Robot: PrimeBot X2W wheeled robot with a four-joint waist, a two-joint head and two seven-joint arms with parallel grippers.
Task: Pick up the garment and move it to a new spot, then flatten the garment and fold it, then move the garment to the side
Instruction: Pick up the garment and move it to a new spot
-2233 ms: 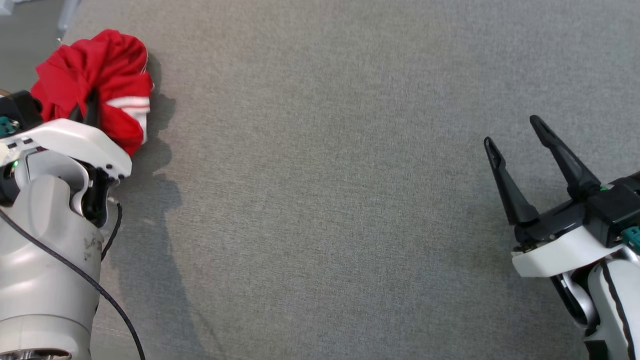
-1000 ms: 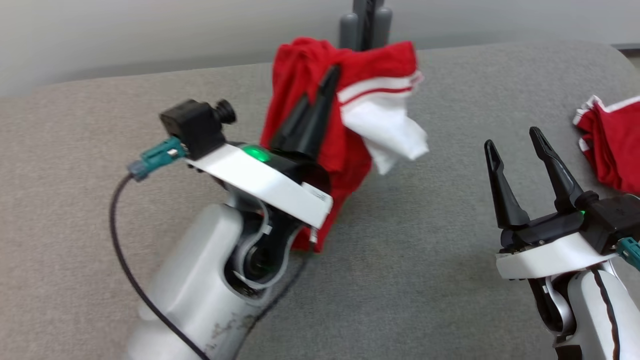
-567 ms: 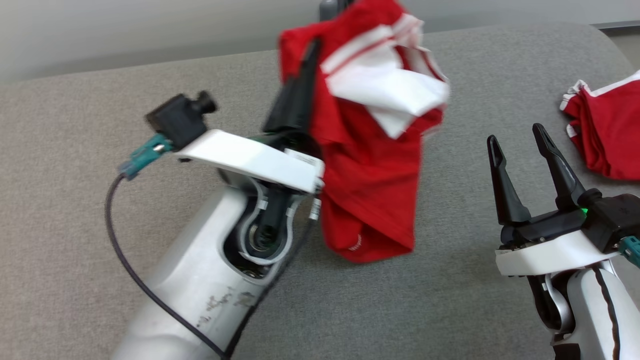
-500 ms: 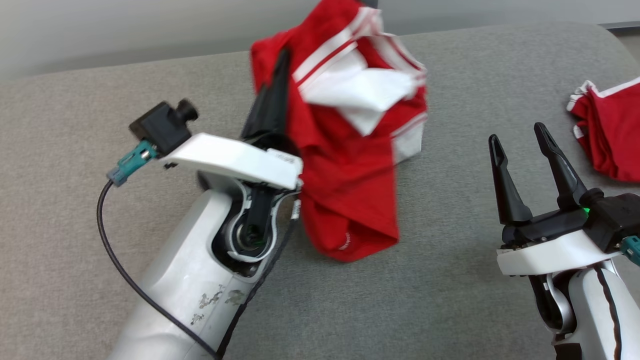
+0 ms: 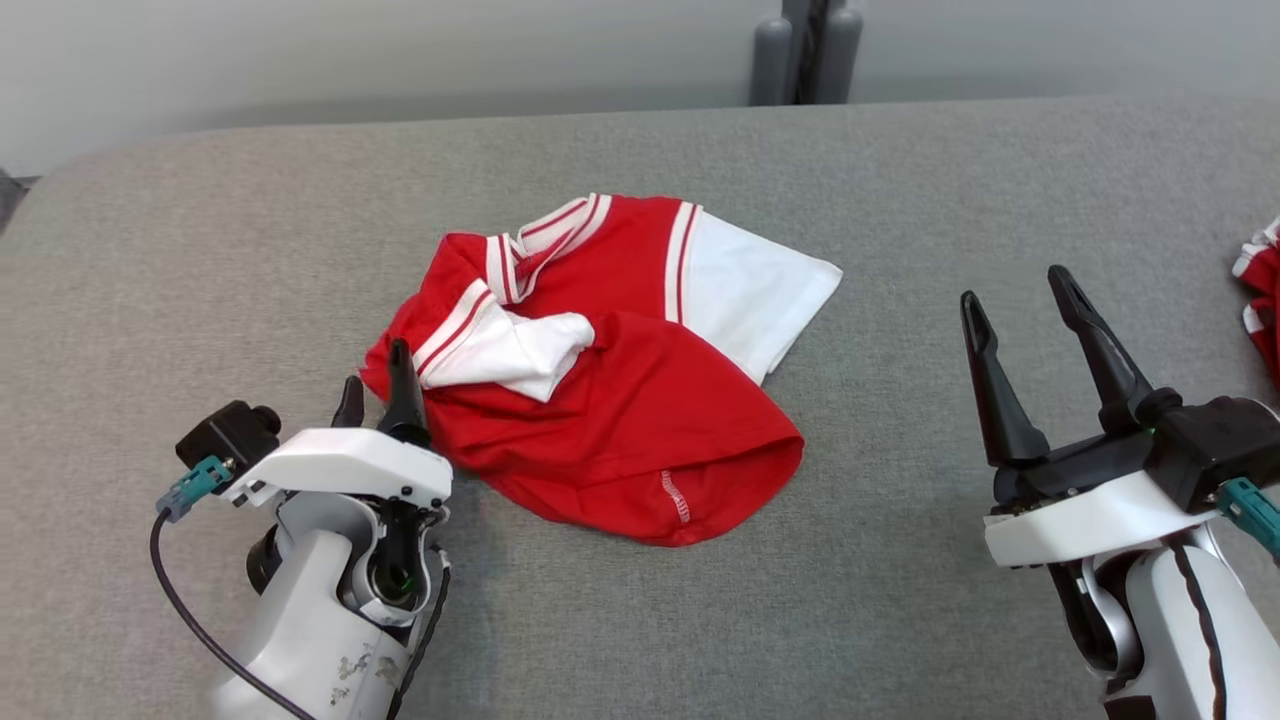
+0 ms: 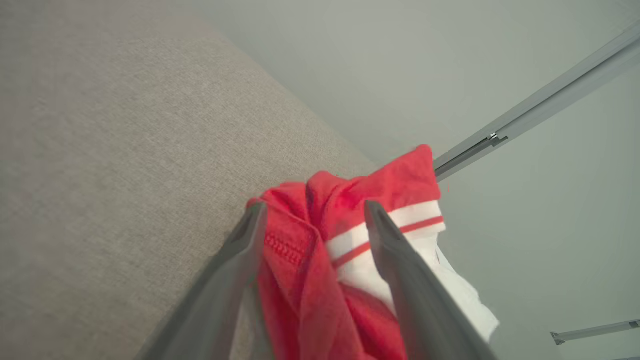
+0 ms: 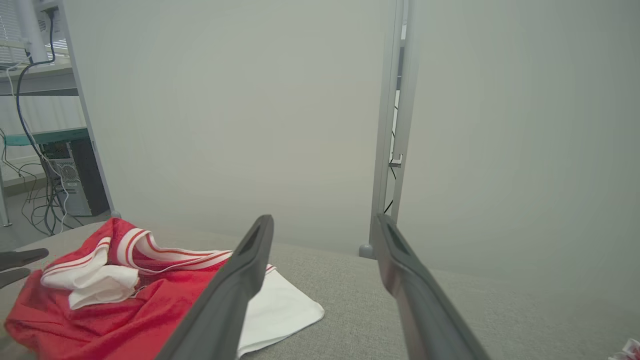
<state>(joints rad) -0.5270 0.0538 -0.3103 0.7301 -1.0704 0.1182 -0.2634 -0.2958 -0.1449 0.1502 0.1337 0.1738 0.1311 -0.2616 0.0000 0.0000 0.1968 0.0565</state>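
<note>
One garment (image 5: 620, 430) (crumpled) lies on grey cushion (image 5: 900, 180).

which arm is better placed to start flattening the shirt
Left, probably: the left gripper sits open right at the crumpled left edge of the garment, while the right gripper, also open, stands clear of it.

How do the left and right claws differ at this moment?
The left claw sits at the shirt's left edge, while the right claw stands well clear of it. The left claw's fingers show mostly hidden behind its wrist, the right claw's at full length. Both are open.
</note>
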